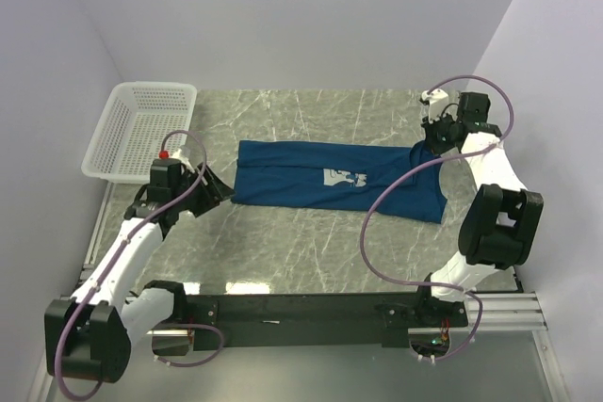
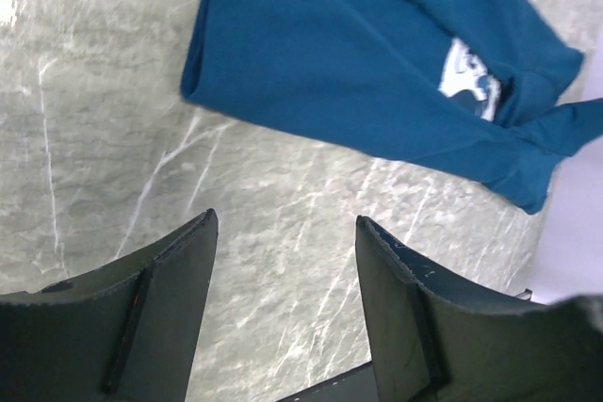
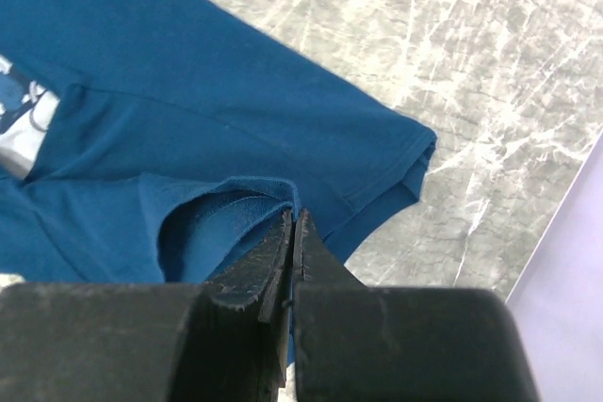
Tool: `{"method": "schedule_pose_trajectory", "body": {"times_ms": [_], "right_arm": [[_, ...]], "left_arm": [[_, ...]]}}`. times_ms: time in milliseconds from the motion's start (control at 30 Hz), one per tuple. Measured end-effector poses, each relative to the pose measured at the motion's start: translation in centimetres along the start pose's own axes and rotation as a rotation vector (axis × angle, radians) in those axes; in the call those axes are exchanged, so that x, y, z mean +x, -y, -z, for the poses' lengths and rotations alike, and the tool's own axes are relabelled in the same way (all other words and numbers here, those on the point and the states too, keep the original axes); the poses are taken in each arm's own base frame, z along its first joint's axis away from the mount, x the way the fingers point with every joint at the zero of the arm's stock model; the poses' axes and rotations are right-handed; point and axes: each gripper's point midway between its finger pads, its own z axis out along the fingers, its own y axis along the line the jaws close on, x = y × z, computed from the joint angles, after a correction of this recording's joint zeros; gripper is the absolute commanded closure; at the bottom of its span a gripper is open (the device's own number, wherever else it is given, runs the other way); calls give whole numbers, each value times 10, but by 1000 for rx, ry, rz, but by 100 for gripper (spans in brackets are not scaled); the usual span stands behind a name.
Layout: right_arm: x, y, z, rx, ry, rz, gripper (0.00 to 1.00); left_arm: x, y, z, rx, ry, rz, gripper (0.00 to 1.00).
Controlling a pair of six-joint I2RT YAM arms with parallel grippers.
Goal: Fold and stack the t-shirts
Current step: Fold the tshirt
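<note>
One dark blue t-shirt point(image 1: 311, 176) lies flat across the middle of the table, its pale print point(image 1: 344, 177) facing up. My left gripper point(image 1: 220, 189) is open and empty just off the shirt's left edge. In the left wrist view its gripper point(image 2: 285, 223) hangs over bare marble, with the shirt point(image 2: 358, 54) beyond it. My right gripper point(image 1: 421, 150) is at the shirt's far right corner. In the right wrist view its gripper point(image 3: 294, 218) is shut on a raised fold of the shirt's edge point(image 3: 226, 209).
A white mesh basket point(image 1: 141, 129) stands at the back left corner. The marble table top point(image 1: 311, 251) runs between the shirt and the arm bases. Walls stand close on the left, back and right.
</note>
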Motion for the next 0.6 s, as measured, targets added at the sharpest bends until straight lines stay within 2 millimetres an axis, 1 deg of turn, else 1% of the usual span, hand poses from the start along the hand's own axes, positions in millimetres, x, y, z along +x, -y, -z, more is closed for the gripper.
{"method": "schedule_pose_trajectory", "body": {"times_ms": [233,400,600], "right_arm": [[-2,3,-8,13,-17,0,100],[-18,1,-16,14,-11,24,100],[-34,-1,-24,24,-7,53,100]], "left_arm": [[-2,10,18,48,53,-18,35],[-1,16,27,75,67,-21,34],[0,18,30,89,66,-13,35]]}}
